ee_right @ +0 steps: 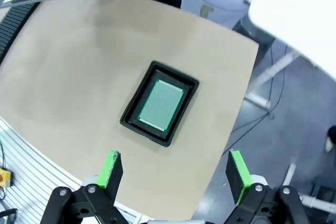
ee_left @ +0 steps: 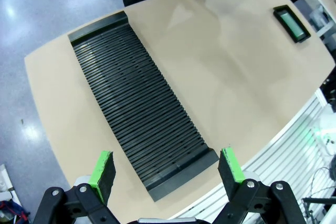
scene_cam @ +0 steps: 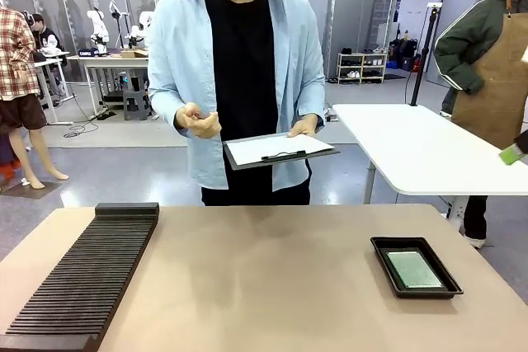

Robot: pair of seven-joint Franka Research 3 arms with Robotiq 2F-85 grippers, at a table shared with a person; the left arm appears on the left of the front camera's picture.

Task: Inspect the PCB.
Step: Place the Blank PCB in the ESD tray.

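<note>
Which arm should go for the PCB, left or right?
Right, likely. The right gripper hangs open off to the side of the PCB lying in the black tray on the robot's right side of the table. The left gripper, also open, is over the slotted rack, far across from the tray.

Table (scene_cam: 264, 286): smooth matt tan top, looks like laminate; faint soft sheen toward the far edge.
Slotted rack (scene_cam: 87, 282): matt black, plastic-looking, finely ribbed, along the table's left edge.
Tray (scene_cam: 415, 267): black plastic look, slight gloss on the rim, near the right edge.
PCB (scene_cam: 415, 269): pale green, matt face with a fine dotted grain, lying in the tray.
Clipboard (scene_cam: 279, 151): white paper sheet on a dark board, black clip.
Left gripper (ee_left: 167, 171): pads (ee_left: 102, 172) green, rubbery and matt; black body.
Right gripper (ee_right: 176, 174): same green pads (ee_right: 237, 173), black matt body.
</note>
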